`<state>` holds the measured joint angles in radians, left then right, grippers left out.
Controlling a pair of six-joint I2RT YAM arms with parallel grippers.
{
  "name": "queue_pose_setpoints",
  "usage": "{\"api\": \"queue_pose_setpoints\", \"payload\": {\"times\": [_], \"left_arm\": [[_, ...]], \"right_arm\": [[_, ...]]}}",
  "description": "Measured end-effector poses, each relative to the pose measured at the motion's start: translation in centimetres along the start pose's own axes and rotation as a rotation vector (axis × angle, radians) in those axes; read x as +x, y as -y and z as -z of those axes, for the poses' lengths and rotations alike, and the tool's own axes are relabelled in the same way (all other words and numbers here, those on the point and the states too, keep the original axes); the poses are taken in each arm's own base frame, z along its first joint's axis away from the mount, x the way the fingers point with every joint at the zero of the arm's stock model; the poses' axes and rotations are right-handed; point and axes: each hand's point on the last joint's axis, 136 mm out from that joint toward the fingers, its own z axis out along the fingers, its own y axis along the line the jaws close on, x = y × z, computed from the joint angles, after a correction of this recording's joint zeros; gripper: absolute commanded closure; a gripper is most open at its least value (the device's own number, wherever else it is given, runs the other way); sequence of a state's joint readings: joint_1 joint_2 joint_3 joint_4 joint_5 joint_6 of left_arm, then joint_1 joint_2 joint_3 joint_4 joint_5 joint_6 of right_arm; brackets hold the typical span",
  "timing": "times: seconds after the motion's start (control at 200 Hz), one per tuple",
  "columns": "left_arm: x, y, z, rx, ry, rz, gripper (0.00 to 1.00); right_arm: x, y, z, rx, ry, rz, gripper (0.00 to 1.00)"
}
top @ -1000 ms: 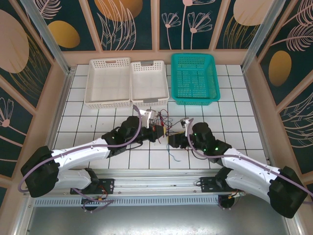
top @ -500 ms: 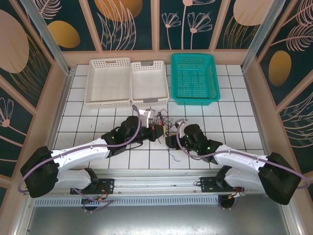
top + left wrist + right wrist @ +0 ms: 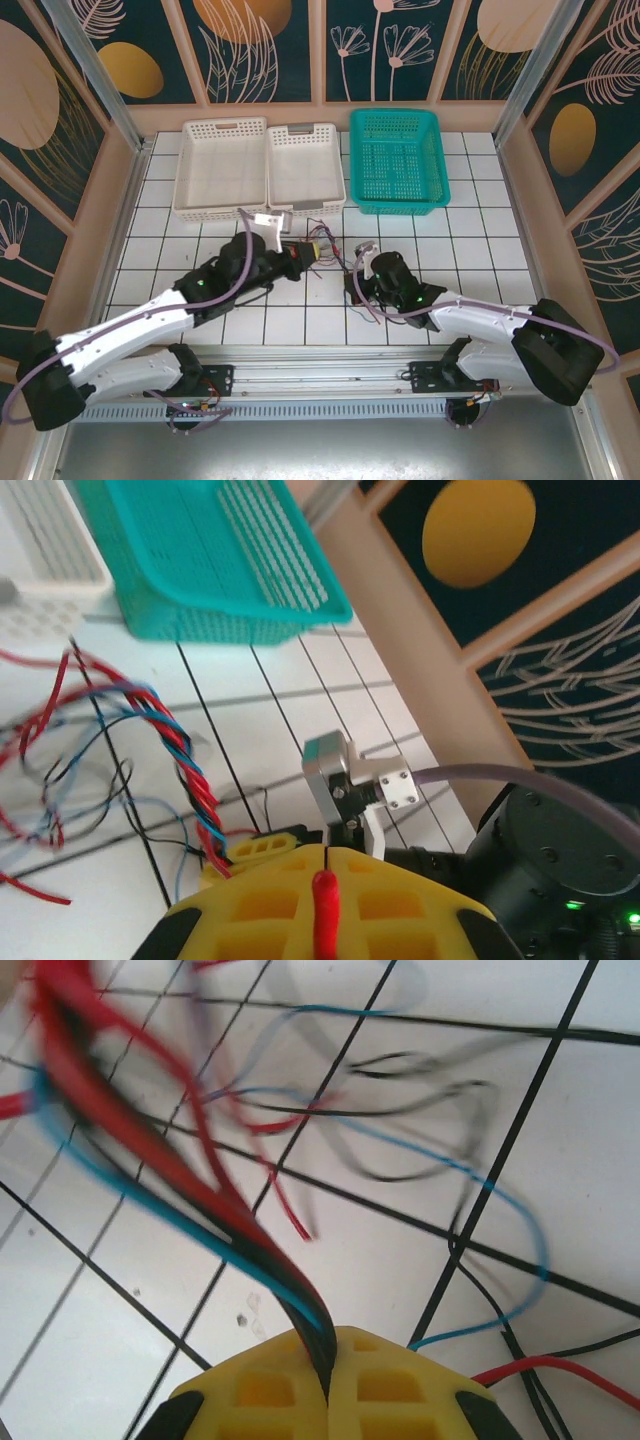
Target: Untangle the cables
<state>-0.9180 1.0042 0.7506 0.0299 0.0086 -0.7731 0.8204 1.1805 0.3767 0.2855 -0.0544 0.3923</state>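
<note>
The cables (image 3: 330, 250) are thin red, black and blue wires tangled on the white tiles between my two arms. My left gripper (image 3: 298, 252) is at their left side; in the left wrist view its yellow jaws (image 3: 326, 858) are shut on a single red cable (image 3: 325, 910). A twisted red, blue and black bundle (image 3: 170, 742) runs down to the right gripper's yellow fingers (image 3: 256, 848). My right gripper (image 3: 354, 287) is shut on that bundle (image 3: 200, 1175), which enters between its jaws (image 3: 328, 1365). Loose blue, black and red loops (image 3: 470, 1175) lie on the tiles beyond.
Two white baskets (image 3: 222, 168) (image 3: 306, 165) and a teal basket (image 3: 397, 160) stand along the back of the table. The teal basket (image 3: 200, 560) is also close behind the cables in the left wrist view. A wooden wall post (image 3: 420, 650) rises at the right.
The right gripper has moved down into the tangle and shut on the cable bundle. The left arm has drawn back to the left, holding its red cable.
</note>
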Motion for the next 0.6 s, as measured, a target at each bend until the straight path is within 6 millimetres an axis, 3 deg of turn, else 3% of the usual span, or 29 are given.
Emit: {"api": "queue_pose_setpoints", "payload": {"times": [0.11,0.23,0.5,0.601], "left_arm": [[-2.4,-0.4,2.2,-0.05,0.052,-0.025,1.0],[-3.2,-1.5,3.8,-0.12,0.055,-0.049,1.0],[-5.3,-1.5,6.5,-0.228,0.053,-0.145,1.0],[-6.9,-1.1,8.1,-0.26,0.091,-0.175,1.0]], "right_arm": [[-1.8,0.7,0.4,-0.022,0.059,-0.055,1.0],[-3.2,1.4,1.3,-0.053,0.114,-0.11,1.0],[-4.0,2.5,1.9,-0.07,0.135,-0.179,1.0],[-4.2,4.4,2.0,-0.029,0.144,-0.234,1.0]]}}
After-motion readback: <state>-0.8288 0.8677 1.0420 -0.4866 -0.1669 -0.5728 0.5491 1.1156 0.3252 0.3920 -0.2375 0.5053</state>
